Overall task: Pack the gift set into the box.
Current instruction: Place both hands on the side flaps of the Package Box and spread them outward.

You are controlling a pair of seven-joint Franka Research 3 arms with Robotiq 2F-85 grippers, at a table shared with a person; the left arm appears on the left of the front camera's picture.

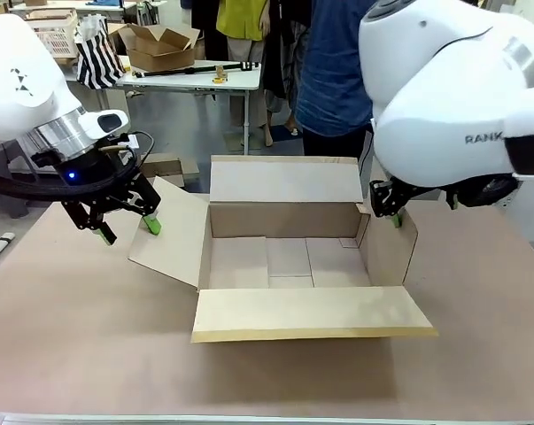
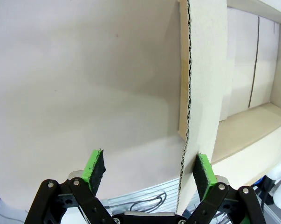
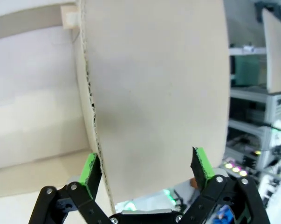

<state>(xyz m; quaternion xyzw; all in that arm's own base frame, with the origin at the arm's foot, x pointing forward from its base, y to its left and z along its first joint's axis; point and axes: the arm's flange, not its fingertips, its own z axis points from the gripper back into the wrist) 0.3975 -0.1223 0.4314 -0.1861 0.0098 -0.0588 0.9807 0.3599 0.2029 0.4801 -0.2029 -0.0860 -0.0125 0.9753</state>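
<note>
The large brown corrugated cardboard box [image 1: 284, 220] sits open in the middle of the frame on the pinkish-brown table [image 1: 72, 336]. Its floor is bare, so I judge that the gift set is not yet packed and that the step in hand is spreading the flaps and holding them back. The near flap [image 1: 311, 314] lies flat toward the bottom of the frame and the far flap [image 1: 284, 180] stands up behind. The left flap [image 1: 169, 230] splays outward at a slant, while the right flap [image 1: 389, 248] stands nearly upright. The left gripper [image 1: 127, 228], black with green pads, is at the left flap's outer edge at centre left. In its own wrist view the left gripper [image 2: 148, 170] is released, jaws wide, with the flap's corrugated edge running up between them close to one pad (whether it touches that pad I cannot tell). The right gripper [image 1: 395, 215] sits at the top edge of the right flap, just right of centre. In its wrist view the right gripper [image 3: 146, 169] is likewise unclenched, with the flap's broad face between the pads and not pinched. A person [image 1: 333, 71] in a blue top stands at the far side, upper middle. The next move probably calls for each claw to close on its flap, or press it outward, and the upright right flap needs this most. Each flap should bend at its crease without dragging the box, so the mouth stays clear for the basket
</note>
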